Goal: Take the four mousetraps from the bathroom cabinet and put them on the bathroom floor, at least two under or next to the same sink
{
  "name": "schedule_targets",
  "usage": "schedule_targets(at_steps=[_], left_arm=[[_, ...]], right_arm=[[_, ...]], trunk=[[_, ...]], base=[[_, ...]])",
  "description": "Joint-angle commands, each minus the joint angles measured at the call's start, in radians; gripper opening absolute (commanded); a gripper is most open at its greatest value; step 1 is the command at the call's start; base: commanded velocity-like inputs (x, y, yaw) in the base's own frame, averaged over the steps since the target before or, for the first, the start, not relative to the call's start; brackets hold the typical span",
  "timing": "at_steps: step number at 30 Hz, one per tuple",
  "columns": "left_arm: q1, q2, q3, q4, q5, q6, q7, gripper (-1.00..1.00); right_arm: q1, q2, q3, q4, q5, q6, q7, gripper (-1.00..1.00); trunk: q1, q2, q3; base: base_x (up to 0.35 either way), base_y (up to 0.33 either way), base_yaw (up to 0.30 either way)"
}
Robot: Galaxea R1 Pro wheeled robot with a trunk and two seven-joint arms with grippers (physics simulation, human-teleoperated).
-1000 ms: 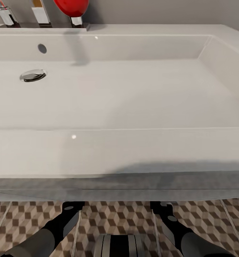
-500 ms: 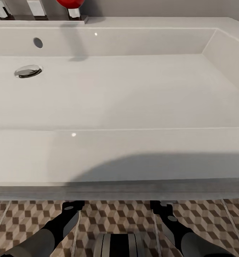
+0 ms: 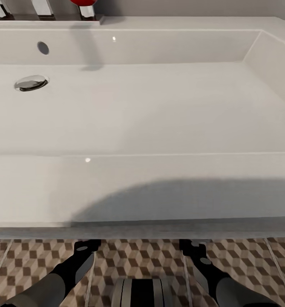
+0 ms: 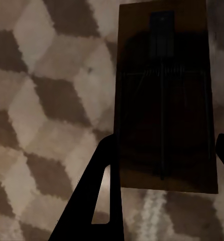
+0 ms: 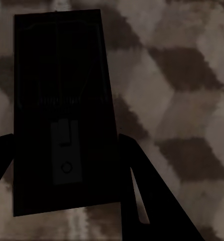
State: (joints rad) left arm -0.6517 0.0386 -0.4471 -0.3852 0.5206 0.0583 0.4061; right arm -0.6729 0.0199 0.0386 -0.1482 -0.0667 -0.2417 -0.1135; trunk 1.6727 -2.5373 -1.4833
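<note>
Two mousetraps, one gripped in my left tool [image 4: 164, 165], one [image 5: 62, 113] in my right tool [image 5: 62, 165], over the bathroom floor [image 4: 41, 100].

The bathroom sink [image 3: 159, 111] is plain white, its drain [image 3: 31, 82] chrome. Along the frame's bottom, the bathroom floor [image 3: 142, 251] shows brown, beige and white cubes — pale grout between. Each mousetrap [image 4: 164, 100] [image 5: 62, 110] is dark brown wood with darker metal.

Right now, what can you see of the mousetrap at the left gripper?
The mousetrap is a flat rectangular brown wooden board with a dark metal plate near one end and thin wire parts along it, in shadow. It sits between the left gripper's dark fingers, flanked on both sides, over the cube-pattern bathroom floor. Whether it rests on the tiles is unclear.
</note>
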Motion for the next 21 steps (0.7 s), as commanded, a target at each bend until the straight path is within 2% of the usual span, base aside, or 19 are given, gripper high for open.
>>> schedule_targets(at_steps=[1, 3, 21], left_arm=[[0.0, 0.001, -0.008, -0.003, 0.004, 0.006, 0.008, -1.0], [0.0, 0.001, -0.008, -0.003, 0.004, 0.006, 0.008, -1.0], [0.0, 0.001, -0.008, -0.003, 0.004, 0.006, 0.008, -1.0]], right_arm=[[-0.001, 0.0, 0.005, 0.001, -0.01, -0.004, -0.003, -1.0], [-0.001, 0.001, 0.005, 0.001, -0.01, -0.004, -0.003, -1.0], [-0.001, 0.003, 0.006, 0.001, -0.009, -0.009, -0.003, -1.0]], trunk=[[0.0, -0.001, -0.005], [0.001, -0.001, -0.012], [0.001, -0.001, -0.012]], base=[[0.0, 0.0, 0.0], [0.0, 0.0, 0.0], [0.0, 0.0, 0.0]])
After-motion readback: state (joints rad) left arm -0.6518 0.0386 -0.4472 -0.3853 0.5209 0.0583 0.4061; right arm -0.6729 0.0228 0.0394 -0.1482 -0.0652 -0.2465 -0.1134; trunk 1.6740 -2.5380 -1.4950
